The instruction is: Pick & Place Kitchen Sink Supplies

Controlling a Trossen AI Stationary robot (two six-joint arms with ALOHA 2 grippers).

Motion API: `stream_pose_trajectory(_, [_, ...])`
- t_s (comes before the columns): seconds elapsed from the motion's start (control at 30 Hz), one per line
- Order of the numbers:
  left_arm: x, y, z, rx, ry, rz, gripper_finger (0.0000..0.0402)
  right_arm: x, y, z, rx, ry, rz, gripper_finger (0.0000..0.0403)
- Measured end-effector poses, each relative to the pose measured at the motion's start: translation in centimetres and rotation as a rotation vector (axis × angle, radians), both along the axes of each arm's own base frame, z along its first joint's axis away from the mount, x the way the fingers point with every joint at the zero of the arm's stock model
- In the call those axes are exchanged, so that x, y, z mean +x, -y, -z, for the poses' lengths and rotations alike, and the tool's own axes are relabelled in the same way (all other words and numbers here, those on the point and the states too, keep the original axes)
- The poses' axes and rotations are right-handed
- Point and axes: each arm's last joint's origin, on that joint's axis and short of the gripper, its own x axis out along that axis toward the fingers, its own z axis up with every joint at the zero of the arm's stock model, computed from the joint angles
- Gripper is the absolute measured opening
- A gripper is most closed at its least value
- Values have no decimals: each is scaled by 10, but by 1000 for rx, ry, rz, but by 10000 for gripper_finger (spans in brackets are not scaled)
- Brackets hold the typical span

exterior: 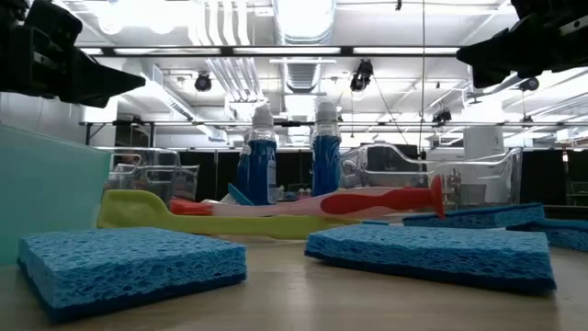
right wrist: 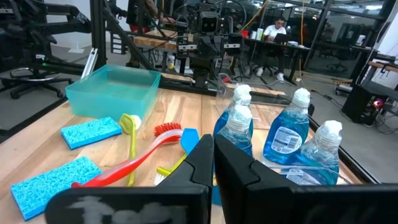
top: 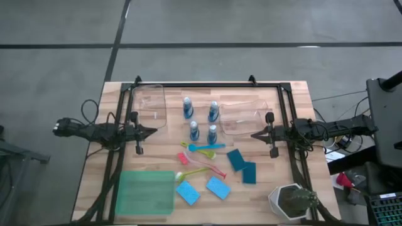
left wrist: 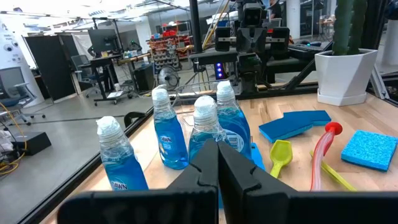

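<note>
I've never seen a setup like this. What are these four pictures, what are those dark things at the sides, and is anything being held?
They show one moment from four cameras: overhead, table height, and one on each arm's wrist. The dark things are two robot arms. The left pincer and right pincer both hover shut and hold nothing. On the wooden table stand four blue bottles, and near them lie thin brushes and flat sponges. There are also two clear bins, a green tray and a potted plant.
</note>
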Motion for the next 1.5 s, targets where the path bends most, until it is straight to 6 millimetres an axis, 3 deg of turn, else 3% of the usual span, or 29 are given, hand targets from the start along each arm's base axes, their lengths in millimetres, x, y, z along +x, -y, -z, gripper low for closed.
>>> stream_pose_trajectory(0.9, [0,0,0,0,0,0,0,0,0,-1,3,8,-1,8])
stream_pose_trajectory(1.07, [0,0,0,0,0,1,0,0,0,-11,166,107,12,8])
stream_pose_trajectory(1.3, [0,0,0,0,0,0,0,2,1,-26,228,270,22,8])
stream_pose_trajectory(1.5, [0,0,0,0,0,0,0,13,1,-26,419,289,68,8])
